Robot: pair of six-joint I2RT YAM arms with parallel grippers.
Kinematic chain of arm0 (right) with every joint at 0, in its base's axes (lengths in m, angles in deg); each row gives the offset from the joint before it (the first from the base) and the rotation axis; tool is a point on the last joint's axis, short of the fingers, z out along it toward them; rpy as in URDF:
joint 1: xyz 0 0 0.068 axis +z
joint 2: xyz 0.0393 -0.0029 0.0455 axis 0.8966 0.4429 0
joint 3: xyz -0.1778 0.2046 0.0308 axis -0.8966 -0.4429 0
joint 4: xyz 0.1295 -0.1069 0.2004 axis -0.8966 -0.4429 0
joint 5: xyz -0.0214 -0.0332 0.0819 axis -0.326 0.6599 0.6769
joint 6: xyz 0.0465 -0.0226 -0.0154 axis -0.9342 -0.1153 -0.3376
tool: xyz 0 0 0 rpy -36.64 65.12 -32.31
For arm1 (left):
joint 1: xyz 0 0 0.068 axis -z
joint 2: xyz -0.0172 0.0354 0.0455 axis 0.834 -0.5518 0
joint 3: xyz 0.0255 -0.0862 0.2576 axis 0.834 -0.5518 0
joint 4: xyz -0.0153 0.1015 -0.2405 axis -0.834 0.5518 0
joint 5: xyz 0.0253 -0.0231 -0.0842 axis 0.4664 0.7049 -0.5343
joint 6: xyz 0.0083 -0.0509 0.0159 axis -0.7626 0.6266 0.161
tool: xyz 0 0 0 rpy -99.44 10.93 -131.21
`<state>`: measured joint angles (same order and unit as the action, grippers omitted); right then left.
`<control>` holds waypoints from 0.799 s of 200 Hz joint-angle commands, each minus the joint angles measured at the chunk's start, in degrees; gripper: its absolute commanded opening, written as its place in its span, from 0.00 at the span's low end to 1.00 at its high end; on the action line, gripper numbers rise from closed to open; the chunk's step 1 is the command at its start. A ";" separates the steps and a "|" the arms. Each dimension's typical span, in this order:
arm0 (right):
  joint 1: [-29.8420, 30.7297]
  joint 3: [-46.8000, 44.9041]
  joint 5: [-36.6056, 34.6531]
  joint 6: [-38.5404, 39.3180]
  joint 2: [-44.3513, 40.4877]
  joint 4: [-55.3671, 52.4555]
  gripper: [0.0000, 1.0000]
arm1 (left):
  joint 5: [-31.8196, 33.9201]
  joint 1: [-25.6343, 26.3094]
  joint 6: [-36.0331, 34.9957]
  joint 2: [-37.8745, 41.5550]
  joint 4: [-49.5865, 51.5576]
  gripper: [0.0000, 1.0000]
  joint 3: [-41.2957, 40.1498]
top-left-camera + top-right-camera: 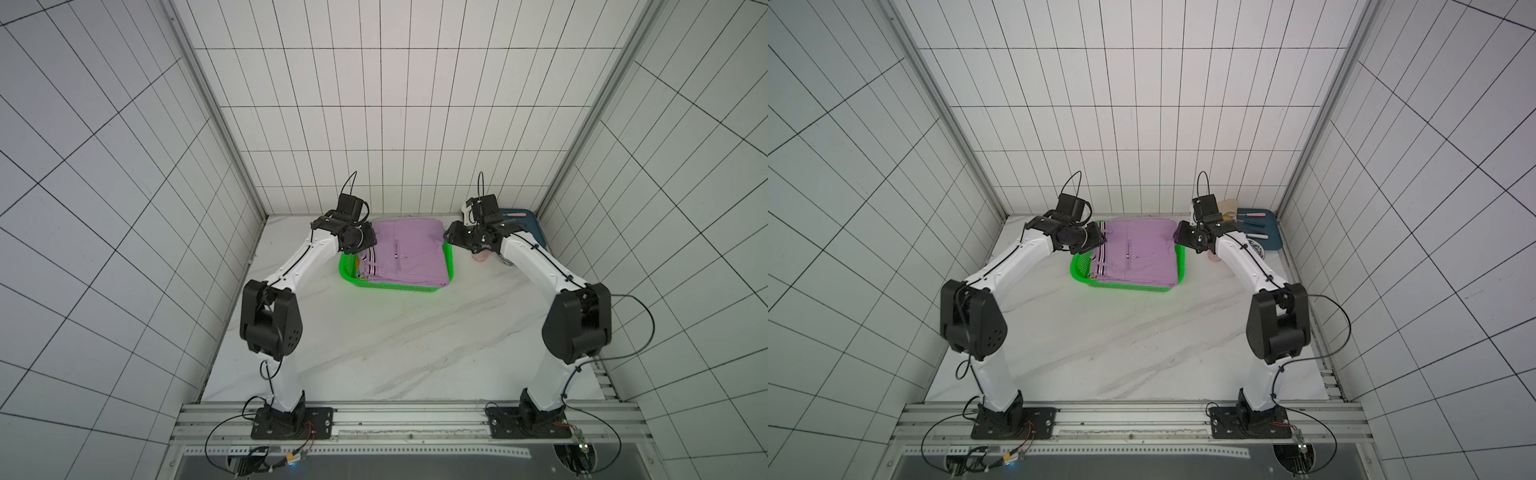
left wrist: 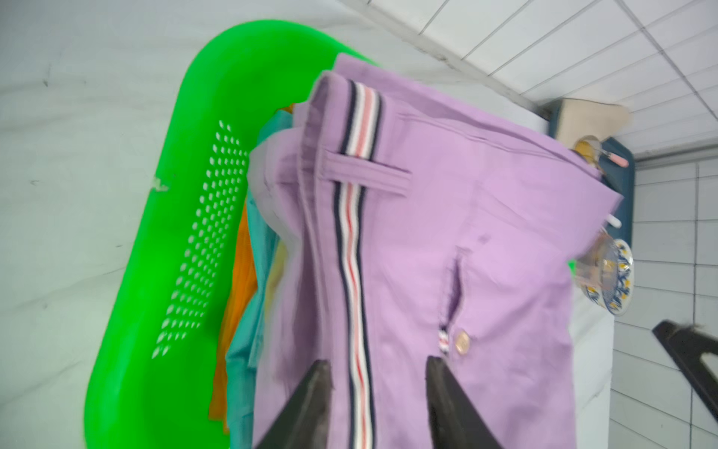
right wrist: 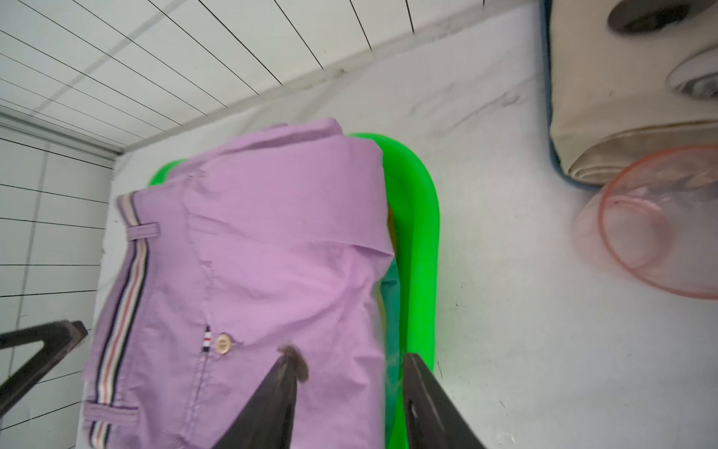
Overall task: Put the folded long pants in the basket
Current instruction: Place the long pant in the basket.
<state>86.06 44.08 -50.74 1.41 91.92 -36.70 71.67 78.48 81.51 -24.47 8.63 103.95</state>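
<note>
My left tool [image 2: 380, 365] has its jaws apart, one on either side of the striped waistband of the lilac pants [image 2: 447, 233]. My right tool [image 3: 349, 361] is also apart, straddling the opposite edge of the same pants. The lilac pants lie folded on top of a stack in the green basket [image 1: 395, 286], with teal pants [image 2: 248, 350] and orange pants [image 2: 243, 272] beneath. The basket sits at the back of the worktop [image 1: 395, 353]. A blue tray [image 1: 1273, 239] and a clear pink cup [image 3: 660, 225] are to its right.
</note>
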 commanded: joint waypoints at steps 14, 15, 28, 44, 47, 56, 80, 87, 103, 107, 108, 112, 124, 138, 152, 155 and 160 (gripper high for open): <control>7.29 -8.45 -6.29 -1.36 -9.05 3.17 0.45 | 4.48 5.49 4.63 6.94 1.02 0.00 -6.56; 7.59 -8.69 -6.45 -1.30 -9.18 3.22 0.44 | 4.38 5.60 4.71 6.96 0.98 0.00 -6.67; 12.12 -12.59 -8.51 -1.53 -10.50 3.91 0.45 | 3.47 6.58 5.24 7.18 0.24 0.00 -8.31; 13.90 -16.53 -5.74 -3.61 -9.74 6.70 0.45 | 2.81 6.38 5.68 5.59 -1.02 0.00 -9.39; 13.86 -16.88 -4.95 -4.12 -9.18 7.16 0.45 | 2.68 6.22 5.68 5.07 -1.27 0.00 -9.48; 13.72 -16.89 -2.98 -4.86 -7.01 7.67 0.44 | 1.55 5.30 5.28 2.87 -1.82 0.00 -9.27; 13.78 -15.25 -0.78 -5.31 0.36 7.54 0.39 | -2.26 1.90 4.61 -4.69 -2.15 0.00 -8.89; 13.74 -15.04 -0.44 -5.59 2.39 7.77 0.38 | -3.09 0.89 4.31 -7.34 -2.23 0.00 -8.66; 13.68 -14.72 1.02 -7.31 6.83 7.75 0.33 | -4.25 -1.34 4.64 -12.26 -0.74 0.00 -7.54; 13.61 -14.70 1.57 -7.91 7.60 7.82 0.32 | -4.77 -1.75 4.82 -13.13 -0.56 0.00 -7.41; 13.65 -14.66 1.66 -8.09 7.76 7.78 0.32 | -4.90 -1.84 4.86 -13.22 -0.55 0.00 -7.40; 13.73 -14.75 1.94 -8.79 8.29 7.75 0.31 | -5.38 -2.28 5.02 -13.70 -0.70 0.00 -7.48; 14.07 -15.17 3.25 -10.69 8.71 8.31 0.30 | -5.28 -2.64 5.07 -13.67 -1.15 0.00 -7.88; 14.57 -15.25 2.48 -11.18 7.04 8.30 0.31 | -3.25 -2.40 4.90 -11.35 -1.08 0.00 -8.31; 14.74 -15.05 -1.77 -10.60 4.00 6.95 0.33 | -2.57 -2.35 5.10 -7.83 -0.66 0.00 -8.67; 14.79 -14.95 -2.75 -10.51 3.19 6.76 0.34 | -2.64 -2.40 5.26 -6.99 -0.63 0.00 -8.64; 14.75 -14.58 -4.28 -10.27 1.95 6.40 0.35 | -2.75 -2.38 5.60 -5.59 -0.55 0.00 -8.55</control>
<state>100.11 29.46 -50.65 -7.59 97.53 -26.10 64.37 76.74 86.55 -34.14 4.92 96.95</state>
